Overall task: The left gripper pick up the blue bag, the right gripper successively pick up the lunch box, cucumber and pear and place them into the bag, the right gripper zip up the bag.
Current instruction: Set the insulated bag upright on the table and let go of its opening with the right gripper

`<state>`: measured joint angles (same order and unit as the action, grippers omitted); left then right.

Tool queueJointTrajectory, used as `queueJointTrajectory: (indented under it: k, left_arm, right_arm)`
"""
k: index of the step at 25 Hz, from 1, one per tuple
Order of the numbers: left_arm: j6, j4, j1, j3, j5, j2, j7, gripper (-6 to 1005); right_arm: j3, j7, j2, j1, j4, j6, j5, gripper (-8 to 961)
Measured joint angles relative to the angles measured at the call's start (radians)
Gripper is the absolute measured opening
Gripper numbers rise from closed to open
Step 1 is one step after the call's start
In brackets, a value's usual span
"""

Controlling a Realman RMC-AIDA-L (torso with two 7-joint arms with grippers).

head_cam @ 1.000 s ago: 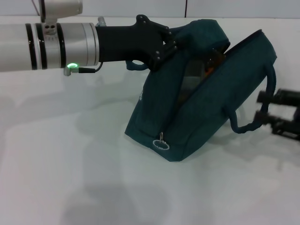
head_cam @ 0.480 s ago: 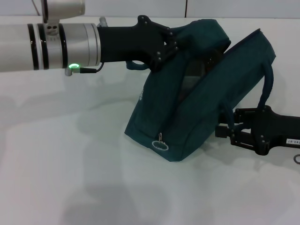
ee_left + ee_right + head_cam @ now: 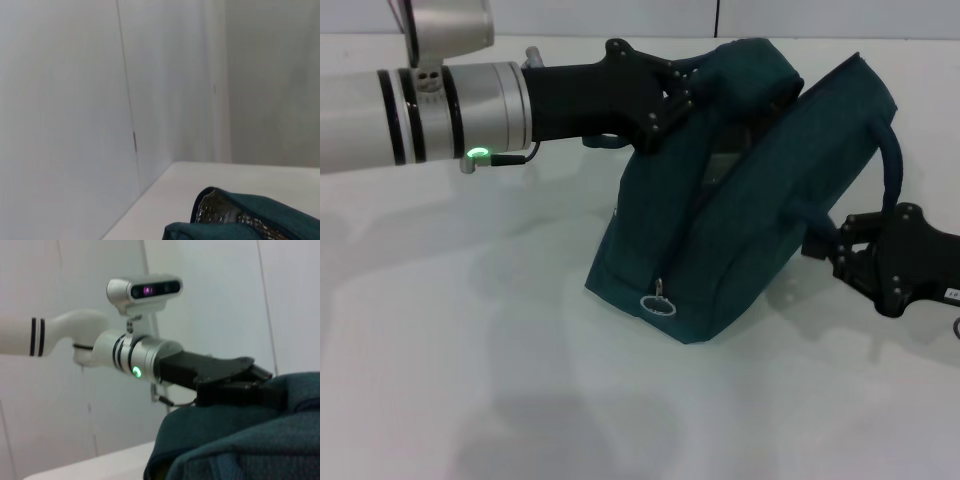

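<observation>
— Where's the bag?
— I see the blue bag (image 3: 740, 230) tilted on the table (image 3: 470, 350), its top edge pinched by my left gripper (image 3: 682, 92).
— And the right?
— My right gripper (image 3: 842, 252) is just beside the handle (image 3: 892, 165); its fingers are closing.

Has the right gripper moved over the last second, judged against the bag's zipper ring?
Yes. The right gripper came in from the table's right edge toward the blue bag, then backed off and rose beside its handle; the zipper ring stayed put.
</observation>
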<state>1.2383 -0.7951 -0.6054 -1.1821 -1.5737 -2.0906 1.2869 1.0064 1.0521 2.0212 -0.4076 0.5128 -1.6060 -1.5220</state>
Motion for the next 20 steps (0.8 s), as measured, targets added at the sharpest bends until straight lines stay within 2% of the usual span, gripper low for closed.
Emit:
queueJointTrajectory:
  k: [4,9,13,20]
  left_arm:
    - [0.0,0.073,0.01,0.001,0.103,0.0,-0.103,48]
    - [0.057,0.182,0.056,-0.005,0.271,-0.001,-0.331,48]
    - [0.129,0.281,0.077,-0.007,0.347,-0.003,-0.486,49]
    - [0.248,0.534,0.071,-0.007,0.493,-0.014,-0.744,49]
  right_arm:
    - [-0.005,-0.094,-0.001,0.026,-0.047,0.011,0.116,89]
    - [-0.007,-0.249,-0.008,0.055,-0.114,0.011,0.289,70]
    - [-0.008,-0.274,-0.01,0.064,-0.115,-0.018,0.353,67]
    - [-0.051,-0.27,-0.014,0.05,-0.113,-0.048,0.38,68]
